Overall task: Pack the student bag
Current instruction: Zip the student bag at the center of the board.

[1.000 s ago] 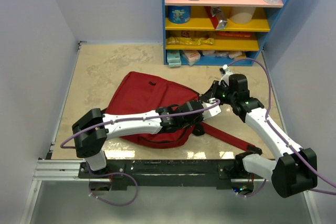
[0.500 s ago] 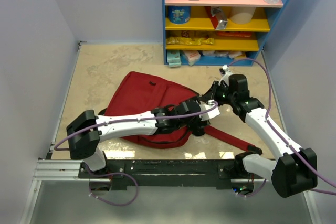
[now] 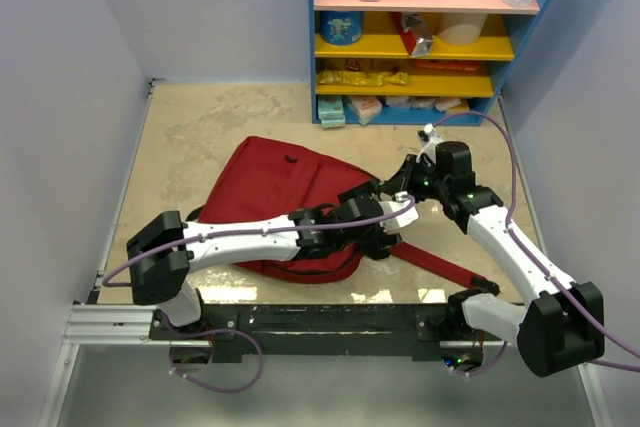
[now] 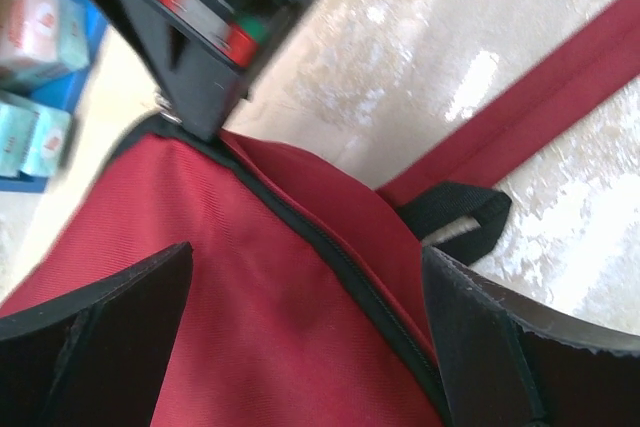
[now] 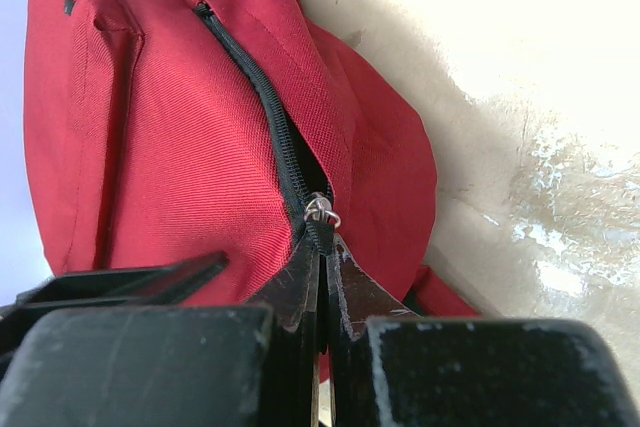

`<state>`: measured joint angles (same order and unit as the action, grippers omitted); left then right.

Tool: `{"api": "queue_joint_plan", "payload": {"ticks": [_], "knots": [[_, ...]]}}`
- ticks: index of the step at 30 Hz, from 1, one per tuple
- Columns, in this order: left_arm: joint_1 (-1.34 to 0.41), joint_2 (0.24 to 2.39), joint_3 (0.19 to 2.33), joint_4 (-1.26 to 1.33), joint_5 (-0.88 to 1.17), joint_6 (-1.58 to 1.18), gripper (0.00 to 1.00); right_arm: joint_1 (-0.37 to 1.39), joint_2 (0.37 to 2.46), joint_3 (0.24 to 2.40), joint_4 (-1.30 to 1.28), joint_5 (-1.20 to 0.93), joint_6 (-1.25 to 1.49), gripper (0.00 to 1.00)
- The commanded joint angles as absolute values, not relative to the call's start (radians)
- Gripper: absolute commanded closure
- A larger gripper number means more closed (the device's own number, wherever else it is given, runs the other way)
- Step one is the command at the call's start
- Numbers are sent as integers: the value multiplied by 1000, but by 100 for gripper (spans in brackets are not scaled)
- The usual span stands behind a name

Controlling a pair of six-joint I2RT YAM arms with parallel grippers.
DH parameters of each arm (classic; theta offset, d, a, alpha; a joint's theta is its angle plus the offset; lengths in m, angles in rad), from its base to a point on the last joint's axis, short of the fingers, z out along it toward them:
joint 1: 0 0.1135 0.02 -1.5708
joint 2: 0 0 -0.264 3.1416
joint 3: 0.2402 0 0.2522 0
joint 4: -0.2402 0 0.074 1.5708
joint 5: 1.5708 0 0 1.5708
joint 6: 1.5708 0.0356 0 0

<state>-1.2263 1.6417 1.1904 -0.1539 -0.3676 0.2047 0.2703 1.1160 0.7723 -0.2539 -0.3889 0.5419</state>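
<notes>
1. The bag (image 3: 285, 192) lies flat in the middle of the table (image 3: 200, 127); its strap (image 3: 440, 262) runs to the right.
2. The right gripper (image 5: 322, 282) is pinched on the zipper pull (image 5: 321, 213) at the bag's right edge.
3. The left gripper (image 4: 310, 347) is spread wide over the red fabric, near a black loop (image 4: 455, 219).
4. The shelf (image 3: 420, 47) stands behind.

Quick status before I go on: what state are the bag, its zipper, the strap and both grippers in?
student bag: lying flat on the table.
zipper: shut along the visible run.
strap: loose, stretched across the table.
left gripper: open, over the bag.
right gripper: shut on the zipper pull.
</notes>
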Motion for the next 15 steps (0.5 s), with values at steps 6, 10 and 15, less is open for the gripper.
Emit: {"api": "queue_joint_plan", "payload": {"ticks": [6,10,15], "knots": [[-1243,1664,1115,-103,-345,130,12,268,1072,802,-186,-428,554,100],[-1230,1675,1132,-97,-376,126,71,268,1062,796,-190,-429,551,100],[-1227,1672,1143,-106,-362,127,100,268,1057,792,-196,-433,548,100]]}}
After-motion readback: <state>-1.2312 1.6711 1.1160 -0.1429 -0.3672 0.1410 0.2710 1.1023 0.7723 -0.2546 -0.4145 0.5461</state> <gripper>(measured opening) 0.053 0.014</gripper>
